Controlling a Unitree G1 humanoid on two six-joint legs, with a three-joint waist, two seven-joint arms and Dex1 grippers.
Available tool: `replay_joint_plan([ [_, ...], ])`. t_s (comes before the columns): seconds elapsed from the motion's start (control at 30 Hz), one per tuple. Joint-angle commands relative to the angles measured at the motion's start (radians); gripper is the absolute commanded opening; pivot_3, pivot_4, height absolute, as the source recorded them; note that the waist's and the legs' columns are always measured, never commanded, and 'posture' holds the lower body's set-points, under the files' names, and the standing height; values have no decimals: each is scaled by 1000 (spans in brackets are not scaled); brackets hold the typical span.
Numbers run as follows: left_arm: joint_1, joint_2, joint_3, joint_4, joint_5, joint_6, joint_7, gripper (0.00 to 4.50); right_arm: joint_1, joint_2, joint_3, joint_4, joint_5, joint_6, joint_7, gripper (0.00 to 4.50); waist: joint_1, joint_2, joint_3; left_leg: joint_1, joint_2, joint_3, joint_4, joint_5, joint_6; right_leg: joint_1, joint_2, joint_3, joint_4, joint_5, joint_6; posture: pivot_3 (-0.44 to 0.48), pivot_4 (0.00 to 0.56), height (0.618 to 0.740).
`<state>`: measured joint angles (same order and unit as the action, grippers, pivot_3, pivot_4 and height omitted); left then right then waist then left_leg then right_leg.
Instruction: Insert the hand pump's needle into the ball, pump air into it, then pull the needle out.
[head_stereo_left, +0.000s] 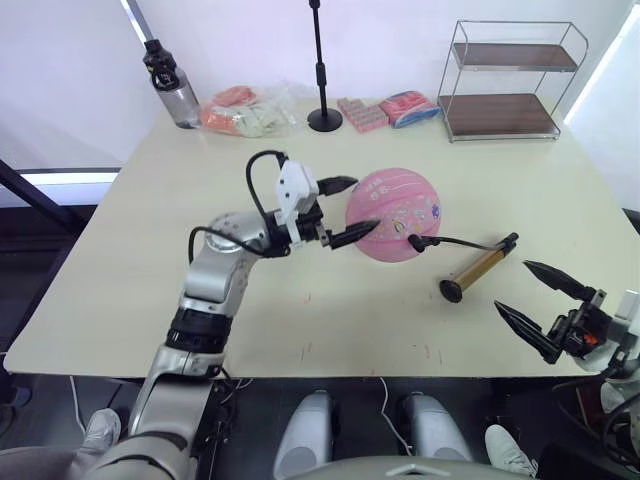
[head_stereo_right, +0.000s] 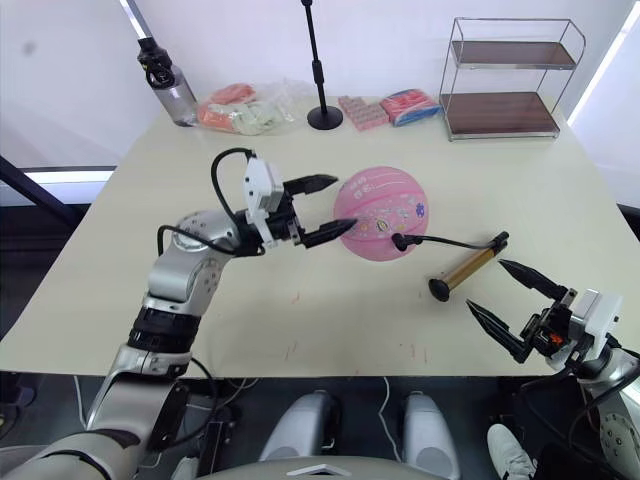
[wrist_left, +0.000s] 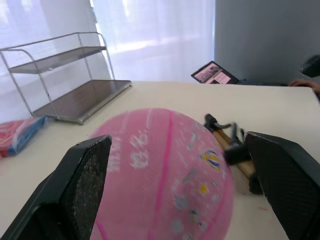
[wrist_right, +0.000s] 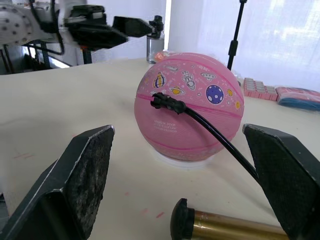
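Head views: pink ball (head_stereo_left: 394, 215) round, sitting near the middle of the pale desk (head_stereo_left: 130, 260). Hose end of the hand pump (head_stereo_left: 478, 266) plugged against the ball's right side, thin black hose arching over to the bronze cylinder, which lies flat on the desk just right of the ball, black foot toward the near edge. Left gripper (head_stereo_left: 338, 212) level with the ball's left side, fingers spread, upper tip beside the top of the ball, lower tip at or against its left face; whether touching, cannot tell. Right gripper (head_stereo_right: 506, 296) low over the near right corner of the desk, fingers wide apart, holding nothing, near the pump, farther from the ball. Along the far edge: a dark bottle (head_stereo_left: 172, 84), a clear bag of orange and pale items (head_stereo_left: 245, 112), a tall black stand (head_stereo_left: 322, 70) on a round base, pink packets (head_stereo_left: 363, 113), a red-and-blue pack (head_stereo_left: 408, 107), a two-tier wire shelf (head_stereo_left: 505, 82).

Left wrist view: ball (wrist_left: 165, 175) seen close between the two spread black fingers (wrist_left: 82, 185), with pale lettering and small prints facing the camera; pump hose connector dark and blurred behind the ball's far side; wire shelf (wrist_left: 70, 75) beyond, plus a laptop (wrist_left: 215, 74) at the far desk edge, not seen from the head.

Right wrist view: connector (wrist_right: 167, 103) seated in the ball (wrist_right: 190, 105), planet and astronaut prints clear; ball resting on a pale ring; pump foot and bronze barrel (wrist_right: 225, 227) between the open fingers (wrist_right: 75, 185); left gripper (wrist_right: 112, 30) beyond the ball.
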<state>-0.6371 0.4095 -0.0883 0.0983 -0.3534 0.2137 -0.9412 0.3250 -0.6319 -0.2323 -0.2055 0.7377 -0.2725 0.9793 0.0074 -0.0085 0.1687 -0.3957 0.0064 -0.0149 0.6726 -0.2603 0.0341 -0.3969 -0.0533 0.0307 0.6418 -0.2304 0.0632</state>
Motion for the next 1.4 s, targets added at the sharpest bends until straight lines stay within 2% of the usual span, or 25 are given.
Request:
replay_joint_plan([
  [0.03, -87, -29, 8, 62, 29, -9, 40, 4500, 8, 27, -48, -28, 18, -4, 32, 4327, 3, 0, 0, 0, 0, 1, 0, 0, 0, 0, 0, 0, 0, 0, 0, 0, 150, 740],
  [0.2, -211, -88, -14, 201, 79, -23, 64, 4500, 21, 62, -66, -34, 3, -5, 54, 4327, 4, 0, 0, -1, 0, 3, 0, 0, 0, 0, 0, 0, 0, 0, 0, 0, 150, 740],
  [0.5, -349, -178, -43, 384, 156, -27, 103, 4500, 14, 90, -64, -60, -29, 7, 51, 4327, 3, -1, 0, -2, -1, 3, 0, 0, 0, -1, 1, 0, 0, 0, 0, 0, 150, 740],
  [0.83, -346, -235, -70, 422, 205, 68, 142, 4500, -80, 94, -32, -116, -118, 58, -43, 4327, 3, -1, 1, -2, -1, 3, 0, 0, 0, -2, 1, 0, 0, 0, 0, 0, 150, 740],
  [1.0, -311, -259, -92, 445, 238, 72, 174, 4500, -202, 93, 65, -156, -226, 167, -150, 4327, 0, -1, 0, -2, -1, 3, 0, 0, 0, -2, 1, 0, 0, 0, 0, 0, 150, 740],
  [1.13, -304, -275, -87, 468, 248, 64, 193, 4500, -309, 83, 165, -177, -403, 266, -258, 4327, 8, -1, 0, -2, -1, 2, 0, 0, 0, -2, 1, 0, 1, 0, 0, 0, 150, 740],
  [1.4, -309, -293, -82, 499, 260, 50, 228, 4500, -473, -1, 292, -168, -684, 326, -301, 4327, 8, -1, 0, -2, -2, 2, 0, 0, 0, -2, 0, 0, 1, 0, 0, 0, 150, 740],
])
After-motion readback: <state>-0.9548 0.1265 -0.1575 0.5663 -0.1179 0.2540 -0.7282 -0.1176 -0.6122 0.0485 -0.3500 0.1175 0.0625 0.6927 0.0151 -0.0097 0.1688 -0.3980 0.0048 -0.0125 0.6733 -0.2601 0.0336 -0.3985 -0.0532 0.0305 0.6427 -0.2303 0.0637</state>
